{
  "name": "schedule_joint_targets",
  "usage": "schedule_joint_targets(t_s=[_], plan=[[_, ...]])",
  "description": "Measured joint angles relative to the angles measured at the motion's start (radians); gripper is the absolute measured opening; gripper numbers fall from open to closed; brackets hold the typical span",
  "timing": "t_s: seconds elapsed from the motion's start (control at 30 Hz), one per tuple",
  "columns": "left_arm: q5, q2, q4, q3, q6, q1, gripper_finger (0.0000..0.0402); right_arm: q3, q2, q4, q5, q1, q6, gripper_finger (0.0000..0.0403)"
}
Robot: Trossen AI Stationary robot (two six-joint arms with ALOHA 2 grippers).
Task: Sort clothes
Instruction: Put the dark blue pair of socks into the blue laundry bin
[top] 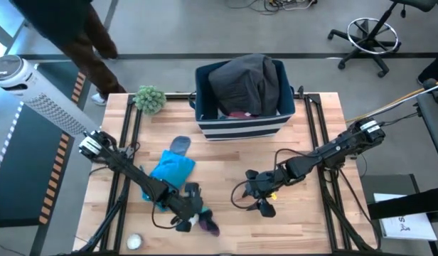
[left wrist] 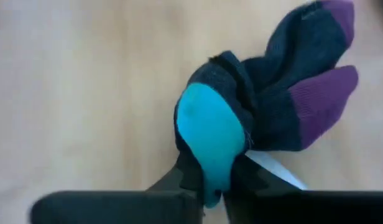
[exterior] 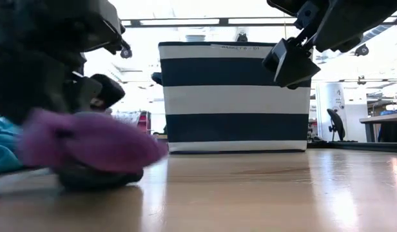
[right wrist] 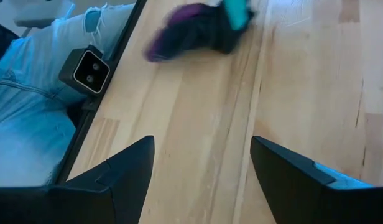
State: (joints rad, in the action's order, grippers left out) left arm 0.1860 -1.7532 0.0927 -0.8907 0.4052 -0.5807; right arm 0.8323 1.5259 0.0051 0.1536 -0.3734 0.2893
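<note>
My left gripper (top: 190, 215) is near the table's front edge, shut on a small bundle of dark socks with purple toes and a teal part (left wrist: 272, 93); the bundle also shows in the high view (top: 207, 225) and the low view (exterior: 89, 138). A bright blue garment (top: 173, 171) lies flat on the table just behind it, with a small grey piece (top: 180, 144) farther back. A dark charcoal garment (top: 244, 82) lies heaped in the navy striped bin (top: 240, 126). My right gripper (top: 263, 197) is open and empty over bare wood at the centre right. My left gripper pinches the bundle's teal part (left wrist: 207, 146) between its two fingers (left wrist: 186, 177), at the end away from the purple toes. The dark socks with purple toes (left wrist: 322, 102) stick out beyond the fingertips. In the low view the bundle's underside (exterior: 98, 177) is down at the table top.
The striped bin (exterior: 234, 96) stands at the table's far middle, with a green spiky ball (top: 149, 98) to its left. A small white round thing (top: 134, 242) lies at the front left edge. A person in jeans (right wrist: 30, 93) is beside the table. Bare wood (top: 304, 213) lies around my right gripper.
</note>
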Motion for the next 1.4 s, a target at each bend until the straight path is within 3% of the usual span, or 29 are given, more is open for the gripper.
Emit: schedule_joint_targets(t_s=[0.3, 0.43, 0.53, 0.7, 0.77, 0.87, 0.97, 1.2, 1.4], plan=[[0.277, 0.229, 0.084, 0.001, -0.102, 0.043, 0.0006, 0.000, 0.000, 0.001, -0.002, -0.006, -0.008, 0.0233], [0.453, 0.348, 0.063, 0.001, -0.195, 0.106, 0.0003, 0.000, -0.001, 0.008, -0.050, -0.007, -0.019, 0.0231], [0.490, 0.425, 0.019, 0.001, -0.301, 0.185, 0.0002, 0.000, -0.001, 0.010, -0.056, -0.007, -0.024, 0.0231], [0.459, 0.527, -0.048, 0.003, -0.421, 0.361, 0.0002, 0.000, -0.001, 0.012, -0.078, -0.009, -0.037, 0.0226], [0.387, 0.555, -0.100, 0.003, -0.471, 0.432, 0.0001, 0.000, -0.001, 0.011, -0.093, -0.009, -0.054, 0.0222], [0.251, 0.581, -0.182, 0.003, -0.537, 0.537, 0.0001, 0.000, -0.002, -0.024, -0.207, -0.027, -0.110, 0.0205], [0.129, 0.590, -0.226, 0.003, -0.558, 0.640, 0.0001, 0.000, -0.013, -0.062, -0.334, -0.050, -0.133, 0.0164], [-0.046, 0.551, -0.223, -0.050, -0.558, 0.813, 0.0000, 0.000, -0.101, -0.095, -0.438, -0.088, -0.121, 0.0015], [-0.048, 0.463, -0.084, -0.177, -0.602, 0.899, 0.0000, 0.001, -0.191, -0.148, -0.521, -0.092, -0.117, 0.0009]])
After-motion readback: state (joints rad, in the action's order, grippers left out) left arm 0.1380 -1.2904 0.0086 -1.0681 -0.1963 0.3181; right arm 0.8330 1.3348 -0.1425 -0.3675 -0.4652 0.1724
